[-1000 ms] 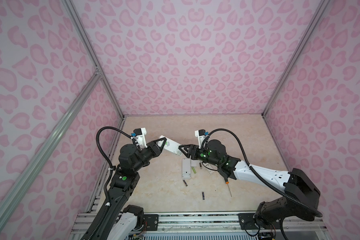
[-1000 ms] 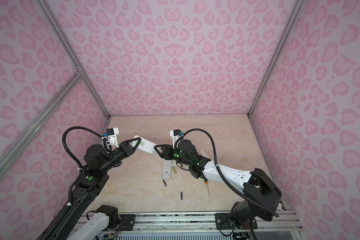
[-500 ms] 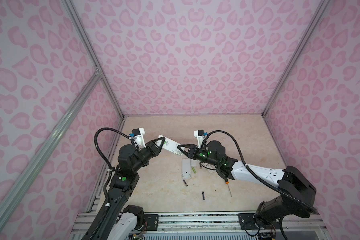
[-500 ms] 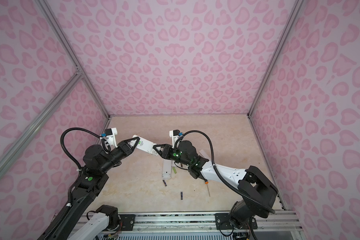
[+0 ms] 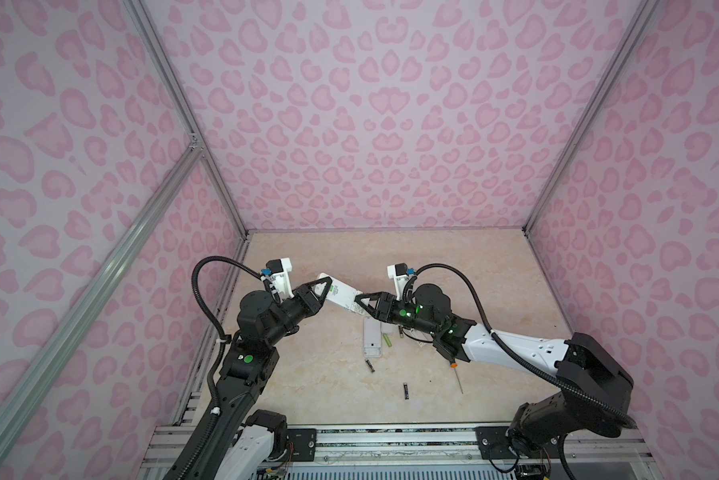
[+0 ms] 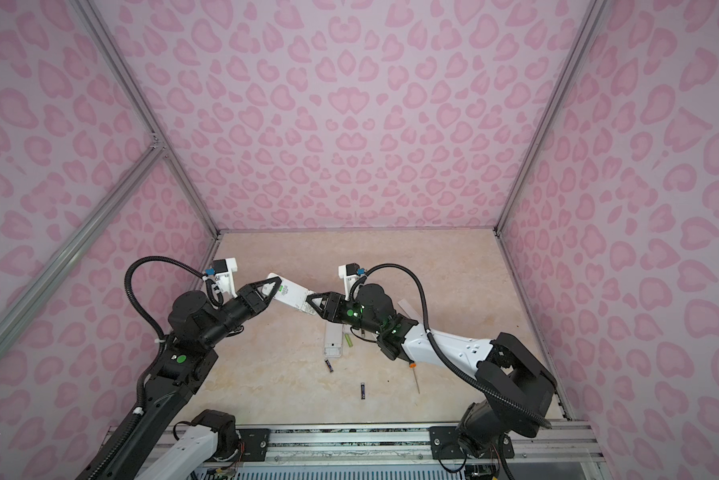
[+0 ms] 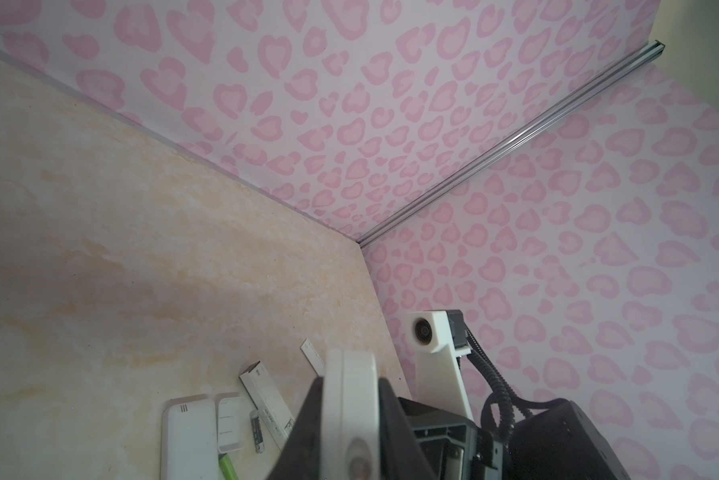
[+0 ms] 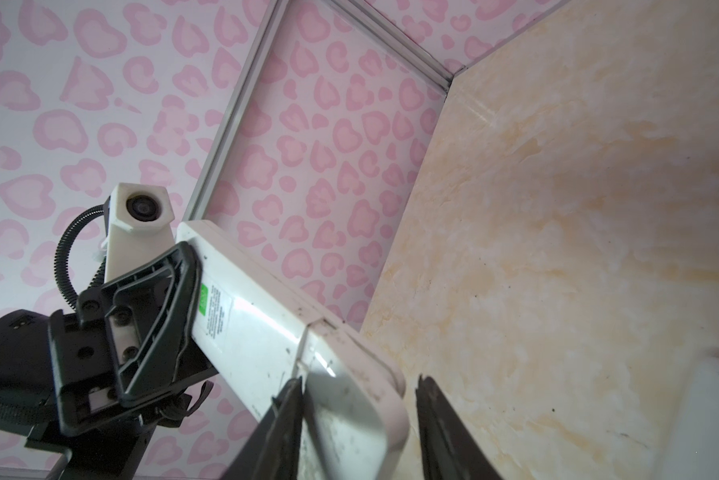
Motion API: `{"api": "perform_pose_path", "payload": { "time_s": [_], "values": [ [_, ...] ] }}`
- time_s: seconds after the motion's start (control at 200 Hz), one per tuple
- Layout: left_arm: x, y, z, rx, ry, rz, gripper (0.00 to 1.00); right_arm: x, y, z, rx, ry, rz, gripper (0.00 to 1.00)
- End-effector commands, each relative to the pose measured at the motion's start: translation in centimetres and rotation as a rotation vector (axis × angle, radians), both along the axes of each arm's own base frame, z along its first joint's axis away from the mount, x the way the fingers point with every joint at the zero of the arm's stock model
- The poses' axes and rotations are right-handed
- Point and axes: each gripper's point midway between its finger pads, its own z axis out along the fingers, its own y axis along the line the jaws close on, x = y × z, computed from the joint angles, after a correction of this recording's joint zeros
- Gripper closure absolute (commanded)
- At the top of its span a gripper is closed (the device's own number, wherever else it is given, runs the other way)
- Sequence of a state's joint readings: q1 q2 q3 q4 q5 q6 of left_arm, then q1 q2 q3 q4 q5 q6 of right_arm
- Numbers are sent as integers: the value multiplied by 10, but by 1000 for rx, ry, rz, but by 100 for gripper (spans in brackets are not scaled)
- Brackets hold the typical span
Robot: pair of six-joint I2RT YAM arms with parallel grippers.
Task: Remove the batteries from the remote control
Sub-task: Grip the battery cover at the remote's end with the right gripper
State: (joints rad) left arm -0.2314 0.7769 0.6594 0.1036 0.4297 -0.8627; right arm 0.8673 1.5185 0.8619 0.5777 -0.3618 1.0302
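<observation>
My left gripper (image 5: 326,287) (image 6: 276,287) is shut on a white remote control (image 5: 342,293) (image 6: 293,295), holding it tilted above the table. In the left wrist view the fingers clamp both faces of the remote (image 7: 351,399). My right gripper (image 5: 360,300) (image 8: 358,379) stands open around the remote's (image 8: 266,328) free end. One finger touches the seam of the battery cover and the other stands clear. Any cells inside are hidden. On the table lie loose batteries: a lime green one (image 5: 387,340) (image 7: 228,467) and three black ones (image 5: 369,365) (image 5: 406,390).
A second white remote (image 5: 372,343) (image 7: 189,440) lies on the table below the grippers, with a loose white cover (image 7: 230,424) and a thin white remote (image 7: 266,401) beside it. An orange-and-black screwdriver (image 5: 456,374) lies under the right forearm.
My right gripper has closed a little around the free end of the held remote. The left gripper keeps its grip and has barely moved.
</observation>
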Motion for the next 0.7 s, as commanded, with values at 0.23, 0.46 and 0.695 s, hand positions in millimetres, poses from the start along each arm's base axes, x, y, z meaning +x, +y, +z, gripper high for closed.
{"api": "perform_pose_path", "payload": {
  "time_s": [0.23,0.46,0.695],
  "values": [
    [0,3,9,-9,-52,19,96,-11,3,3,21,17,47,59],
    [2,4,4,-3,-42,26,96,-12,1,4,17,17,43,67],
    [2,4,1,-1,-36,24,96,-12,-1,5,19,18,38,76]
  ]
}}
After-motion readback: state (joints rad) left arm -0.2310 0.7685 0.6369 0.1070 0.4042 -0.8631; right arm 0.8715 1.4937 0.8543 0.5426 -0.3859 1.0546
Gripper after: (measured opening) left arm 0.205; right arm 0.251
